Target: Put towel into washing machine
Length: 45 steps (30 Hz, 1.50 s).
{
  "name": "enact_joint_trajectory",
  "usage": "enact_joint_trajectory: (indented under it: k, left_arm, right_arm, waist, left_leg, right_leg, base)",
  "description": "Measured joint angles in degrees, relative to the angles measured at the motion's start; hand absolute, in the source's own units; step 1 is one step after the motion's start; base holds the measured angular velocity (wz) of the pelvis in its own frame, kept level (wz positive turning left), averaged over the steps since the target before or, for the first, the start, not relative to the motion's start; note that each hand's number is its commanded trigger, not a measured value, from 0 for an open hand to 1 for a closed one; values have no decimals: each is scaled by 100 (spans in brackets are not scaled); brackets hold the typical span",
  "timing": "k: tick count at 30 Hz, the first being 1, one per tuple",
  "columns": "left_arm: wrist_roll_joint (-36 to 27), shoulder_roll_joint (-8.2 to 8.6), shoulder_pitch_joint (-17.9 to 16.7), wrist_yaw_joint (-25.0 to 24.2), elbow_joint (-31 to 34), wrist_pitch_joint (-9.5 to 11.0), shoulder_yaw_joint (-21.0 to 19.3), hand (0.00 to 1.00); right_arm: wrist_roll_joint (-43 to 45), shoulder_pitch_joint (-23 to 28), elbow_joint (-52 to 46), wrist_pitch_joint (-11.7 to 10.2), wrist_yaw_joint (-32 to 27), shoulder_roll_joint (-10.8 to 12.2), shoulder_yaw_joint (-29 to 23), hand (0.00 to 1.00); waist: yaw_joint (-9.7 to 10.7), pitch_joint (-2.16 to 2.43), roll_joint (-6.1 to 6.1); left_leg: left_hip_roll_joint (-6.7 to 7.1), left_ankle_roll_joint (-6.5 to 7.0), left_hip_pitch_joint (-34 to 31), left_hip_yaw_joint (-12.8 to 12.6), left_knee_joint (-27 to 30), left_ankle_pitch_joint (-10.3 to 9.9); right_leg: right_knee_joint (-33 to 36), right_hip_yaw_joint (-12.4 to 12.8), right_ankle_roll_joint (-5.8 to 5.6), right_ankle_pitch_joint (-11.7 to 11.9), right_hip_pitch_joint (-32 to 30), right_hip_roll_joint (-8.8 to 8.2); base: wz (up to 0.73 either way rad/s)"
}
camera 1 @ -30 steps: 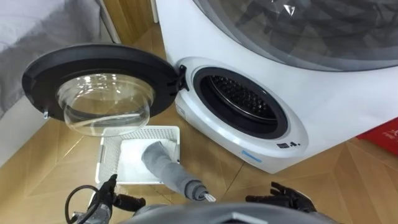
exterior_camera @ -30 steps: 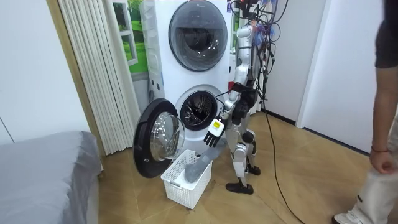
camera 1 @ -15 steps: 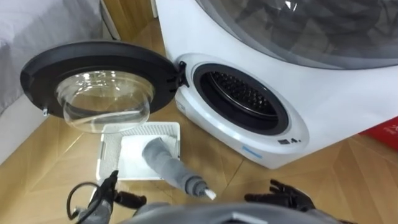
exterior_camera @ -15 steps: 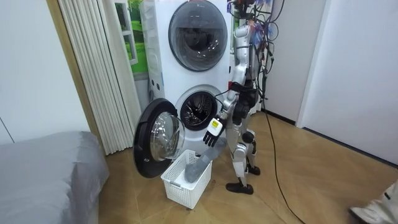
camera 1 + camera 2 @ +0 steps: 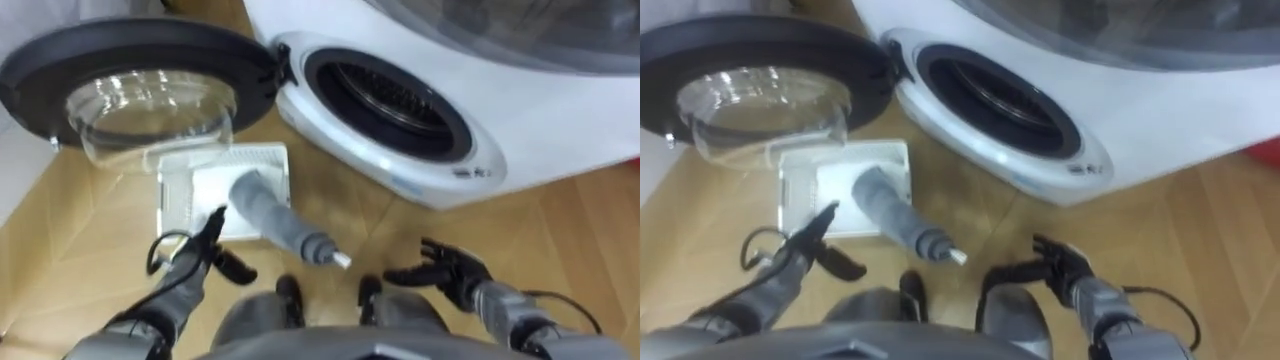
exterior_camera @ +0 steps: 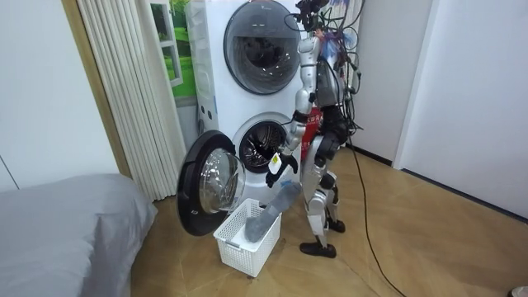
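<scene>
Beside washing machine [image 5: 560, 110], towel [image 5: 265, 210] is being propped in laundry basket [image 5: 170, 195], end offered for grasping; left robot hand [image 5: 205, 245], right robot hand [image 5: 445, 272] being held empty, fingers loose.

The basket [image 5: 165, 196] sits on the floor [image 5: 600, 230] just ahead of the left hand [image 5: 197, 260]. The towel [image 5: 268, 214] lies in it, its near end sticking out over the rim towards the gap between the left hand and the right hand [image 5: 447, 272]. Beyond the basket hangs the open door [image 5: 140, 45]. The washing machine [image 5: 560, 120] stands ahead of the right hand, its drum opening [image 5: 385, 100] right of the door.
</scene>
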<state>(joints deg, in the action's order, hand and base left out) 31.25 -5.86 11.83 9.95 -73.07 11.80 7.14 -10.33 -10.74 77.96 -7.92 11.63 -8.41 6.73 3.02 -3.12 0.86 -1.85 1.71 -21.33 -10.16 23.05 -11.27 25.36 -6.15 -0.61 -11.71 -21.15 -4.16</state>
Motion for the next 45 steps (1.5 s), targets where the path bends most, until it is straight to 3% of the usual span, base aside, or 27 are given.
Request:
enact_joint_trajectory:
  k: [2, 4, 7, 9, 14, 16, 21, 27, 31, 36, 37, 38, 40, 45]
  left_arm:
    - [242, 65, 196, 56, -48, 1, 81, 0]
    - [543, 76, 398, 94, -43, 37, 180, 0]
    - [655, -2, 677, 328, 79, 94, 329, 0]
    - [713, -93, 931, 450, 92, 70, 535, 0]
    - [720, -171, 1194, 612, 125, 57, 962, 0]
    - [720, -172, 1360, 705, 123, 44, 1287, 0]
    - [722, -170, 1575, 904, 123, 11, 1566, 0]
    - [784, -188, 1729, 1129, 126, -27, 1852, 0]
    - [833, -196, 1726, 1241, 123, -27, 2144, 0]
    - [845, -231, 1738, 1351, 121, -26, 2250, 0]
    - [844, -258, 1747, 1380, 124, -21, 2276, 4]
    - [842, -277, 1747, 1409, 124, -20, 2316, 52]
    - [825, -350, 1747, 1436, 123, -20, 2489, 100]
    - [815, -549, 1803, 1403, 117, -19, 2760, 100]
  right_arm:
    - [-20, -73, 5, -17, -45, 7, 6, 0]
    - [-71, -188, -7, -34, -107, -2, 9, 0]
    - [-458, -360, -5, -88, -118, -38, 174, 0]
    - [-788, -488, -41, -86, -120, -44, 327, 0]
    - [-1481, -554, -266, -198, -80, -76, 491, 0]
    - [-2010, -570, -410, -282, -21, -162, 669, 0]
    - [-2676, -609, -731, -360, 88, -207, 895, 0]
    - [-3342, -622, -1018, -508, 443, -301, 1087, 0]
    - [-3674, -677, -1026, -529, 647, -304, 1124, 0]
    - [-3791, -734, -1114, -533, 872, -344, 1177, 0]
    - [-3823, -738, -1140, -534, 926, -360, 1202, 0]
    - [-3846, -742, -1140, -532, 956, -369, 1211, 0]
    - [-3929, -739, -1138, -522, 1031, -374, 1230, 0]
    - [-3992, -814, -1142, -519, 1109, -389, 1453, 0]
  waist:
    - [3, -33, -1]
    - [16, -75, -13]
    - [-7, -112, 6]
    - [21, -133, 39]
    - [324, -132, 57]
    - [373, -133, 62]
    - [528, -136, 86]
    - [675, -134, 91]
    - [829, -138, 86]
    - [949, -140, 82]
    - [971, -140, 82]
    - [977, -140, 81]
    - [993, -146, 71]
    - [1103, -173, 13]
  left_leg:
    - [-43, 30, -363, -10, 511, -192]
    - [-108, 85, -983, -36, 1372, -520]
    - [-271, 175, -1839, -79, 2403, -1024]
    - [-342, 211, -2223, -84, 2884, -1147]
    - [-366, 247, -2987, -103, 3757, -1331]
    - [-496, 269, -3426, -158, 4212, -1446]
    - [-673, 274, -4117, -151, 5069, -1728]
    - [-752, 276, -4826, -105, 5893, -1982]
    - [-766, 254, -5117, -51, 6271, -2130]
    - [-852, 223, -5373, -42, 6372, -2194]
    - [-860, 219, -5425, -38, 6372, -2198]
    - [-871, 219, -5442, -38, 6373, -2207]
    - [-887, 222, -5452, -40, 6374, -2231]
    - [-957, 188, -5485, -38, 6353, -2297]
  right_leg:
    - [512, 11, -2, -155, -373, -40]
    - [1322, 95, 2, -485, -988, -97]
    - [2229, 151, 17, -944, -1824, -99]
    - [2709, 189, 34, -1056, -2229, -119]
    - [3667, 348, 50, -1271, -3094, -183]
    - [4136, 424, 75, -1351, -3582, -161]
    - [4962, 463, 180, -1565, -4319, -171]
    - [5836, 526, 258, -1858, -5057, -181]
    - [6255, 538, 283, -2076, -5336, -179]
    - [6335, 518, 340, -2107, -5607, -164]
    - [6333, 514, 344, -2109, -5656, -153]
    - [6331, 513, 345, -2109, -5678, -143]
    - [6329, 516, 362, -2128, -5699, -123]
    - [6277, 481, 393, -2172, -5737, -83]
  base:
    - [0]
    - [-3]
    - [-16]
    - [-10]
    - [-2]
    - [-14]
    - [-7]
    - [2]
    - [9]
    - [-5]
    - [0]
    - [0]
    - [-5]
    - [-5]
